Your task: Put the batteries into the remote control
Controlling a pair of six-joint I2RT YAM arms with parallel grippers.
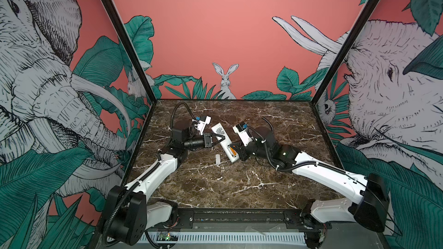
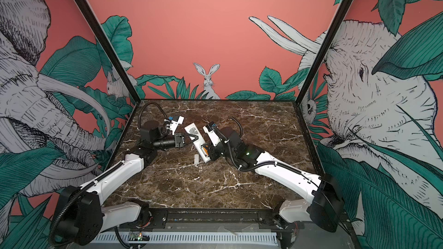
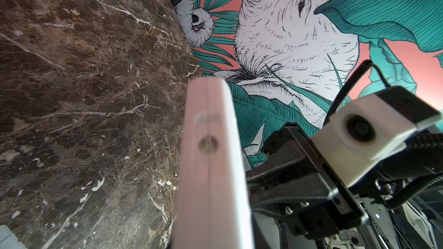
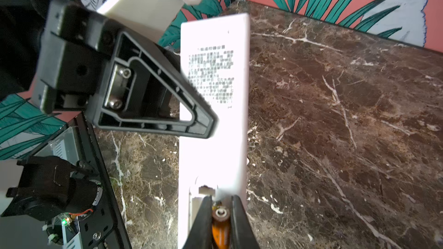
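Note:
The remote control (image 1: 221, 133) (image 2: 193, 132) is held label side up above the marble table, its battery compartment uncovered at the near end. My left gripper (image 1: 224, 137) (image 2: 197, 137) reaches in from the left and is shut across the remote's middle; one of its fingers (image 4: 155, 123) lies over the white back (image 4: 215, 144). The left wrist view shows only the remote's side edge (image 3: 211, 164). My right gripper (image 4: 220, 214) (image 1: 234, 151) is shut on an orange battery (image 4: 219, 226) (image 2: 204, 150), held at the open compartment.
A small loose white cover (image 1: 217, 159) (image 2: 196, 158) lies on the marble table (image 1: 215, 188) just left of the remote's near end. Black frame posts and printed walls bound the table at the back and both sides.

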